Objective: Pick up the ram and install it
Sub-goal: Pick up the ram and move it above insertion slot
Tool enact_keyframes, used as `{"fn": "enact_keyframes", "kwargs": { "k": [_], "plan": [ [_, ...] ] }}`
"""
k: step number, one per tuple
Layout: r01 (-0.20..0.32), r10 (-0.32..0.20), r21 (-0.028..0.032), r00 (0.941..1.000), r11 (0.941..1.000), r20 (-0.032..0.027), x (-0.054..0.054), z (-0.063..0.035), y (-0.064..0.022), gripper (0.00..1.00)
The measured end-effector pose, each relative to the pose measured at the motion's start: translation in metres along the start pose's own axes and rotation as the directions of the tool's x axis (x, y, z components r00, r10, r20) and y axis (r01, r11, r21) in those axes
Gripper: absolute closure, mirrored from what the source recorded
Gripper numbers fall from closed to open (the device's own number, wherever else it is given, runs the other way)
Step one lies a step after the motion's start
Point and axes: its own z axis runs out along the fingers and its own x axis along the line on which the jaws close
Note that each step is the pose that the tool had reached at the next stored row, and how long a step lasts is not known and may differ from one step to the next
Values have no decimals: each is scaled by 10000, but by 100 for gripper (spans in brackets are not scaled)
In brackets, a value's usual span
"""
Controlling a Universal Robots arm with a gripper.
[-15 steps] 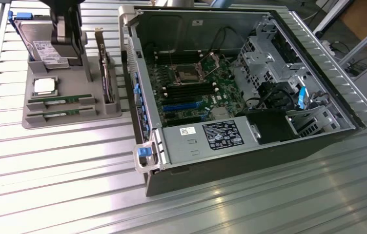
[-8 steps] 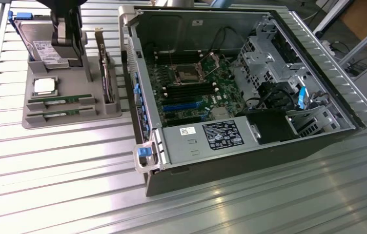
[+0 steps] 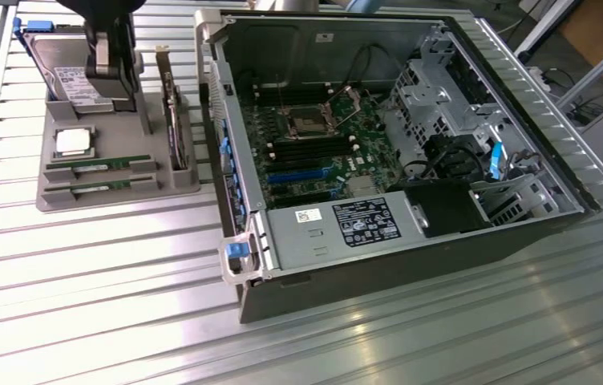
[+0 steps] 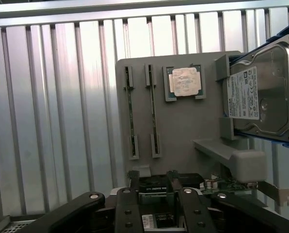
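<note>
Gripper (image 3: 109, 84) hung over the back of the gray parts tray (image 3: 119, 200), upper left of the exterior view, above the hard drive (image 3: 61, 80) and next to the upright card (image 3: 179, 128). In the wrist view the gripper (image 4: 153, 177) was open, fingers (image 4: 133, 180) spread apart w/ nothing clamped btwn them. The card's dark top (image 4: 154, 187) showed below the gap.

Ram sat in the tray, not picked up: two sticks lay on edge in parallel slots at the tray's front half, left-center of the exterior view. Upper ram stick (image 3: 100, 164) (image 4: 152, 111) was just beside the CPU (image 3: 74, 142) (image 4: 184, 81). Lower ram stick (image 3: 99, 189) (image 4: 128, 111) sat nearer the tray's front edge. Gripper touched neither.

Hard drive (image 4: 263, 97) stood in its blue-edged holder at the tray (image 4: 183, 131) rim.

Open PC case (image 3: 280, 305) lay on the ribbed metal bench (image 3: 87, 281), center-right of the exterior view, motherboard (image 3: 323, 144) exposed inside.
</note>
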Motion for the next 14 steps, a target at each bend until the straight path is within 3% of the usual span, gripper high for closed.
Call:
{"fn": "enact_keyframes", "kwargs": {
  "k": [14],
  "plan": [
    [-1,1,0,10000,10000,0,1,63,-2,64]
  ]
}}
